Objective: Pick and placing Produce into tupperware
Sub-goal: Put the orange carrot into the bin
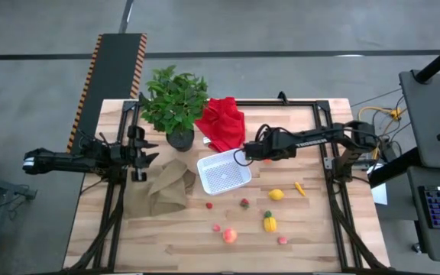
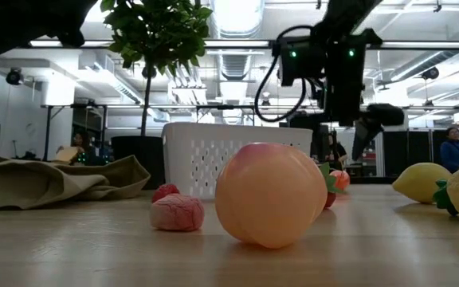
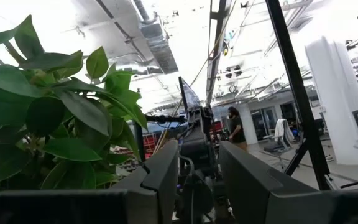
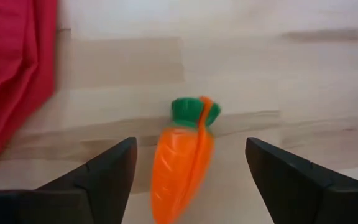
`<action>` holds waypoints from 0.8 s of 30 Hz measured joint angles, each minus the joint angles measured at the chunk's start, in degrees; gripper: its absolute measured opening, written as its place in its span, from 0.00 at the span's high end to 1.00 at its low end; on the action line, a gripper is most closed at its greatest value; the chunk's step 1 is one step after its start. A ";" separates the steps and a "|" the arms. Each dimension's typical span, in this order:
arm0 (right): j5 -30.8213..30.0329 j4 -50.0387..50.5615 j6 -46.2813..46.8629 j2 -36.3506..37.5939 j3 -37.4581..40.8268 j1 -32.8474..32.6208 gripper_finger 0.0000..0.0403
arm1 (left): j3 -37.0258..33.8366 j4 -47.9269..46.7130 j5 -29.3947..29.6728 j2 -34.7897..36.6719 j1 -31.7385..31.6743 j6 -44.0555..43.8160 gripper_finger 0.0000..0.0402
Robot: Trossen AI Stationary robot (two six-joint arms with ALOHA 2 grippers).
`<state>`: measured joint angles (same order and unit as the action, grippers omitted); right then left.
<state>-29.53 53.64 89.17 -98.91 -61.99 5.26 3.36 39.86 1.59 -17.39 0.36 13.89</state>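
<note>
An orange carrot (image 4: 182, 165) with a green top lies on the wooden table, beside the red cloth (image 4: 11, 74). My right gripper (image 4: 191, 146) is open above it, one finger on each side and neither touching. From above, that gripper (image 1: 270, 147) hides the carrot; it is at the far right corner of the white tupperware (image 1: 224, 174). Lemon (image 1: 276, 194), yellow pepper (image 1: 269, 222), peach (image 1: 229, 235) and red berries (image 1: 244, 202) lie loose on the table, nearer the front. My left gripper (image 1: 138, 156) waits open at the table's left, by the plant.
A potted plant (image 1: 174, 103) stands at the far side, left of the red cloth (image 1: 221, 124). A crumpled brown cloth lies left of the tupperware. A small orange piece (image 1: 299, 188) lies right of the lemon. Bare wood runs along the near edge.
</note>
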 joint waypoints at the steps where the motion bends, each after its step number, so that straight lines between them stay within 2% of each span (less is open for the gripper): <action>1: 0.15 -1.34 0.00 0.00 0.98 -0.02 0.28 | 0.00 0.02 0.04 -0.08 -0.02 0.00 0.74; 9: 1.24 -12.95 0.47 0.08 8.66 -0.01 0.29 | 0.00 -0.03 0.06 0.06 -0.02 0.02 0.74; 24: 0.58 -19.80 0.27 0.45 14.65 1.18 0.33 | 0.00 -0.07 0.17 -0.19 -0.02 0.11 0.74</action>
<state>-28.95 33.84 89.44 -98.46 -47.34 6.44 3.36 39.78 1.76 -17.58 0.34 14.00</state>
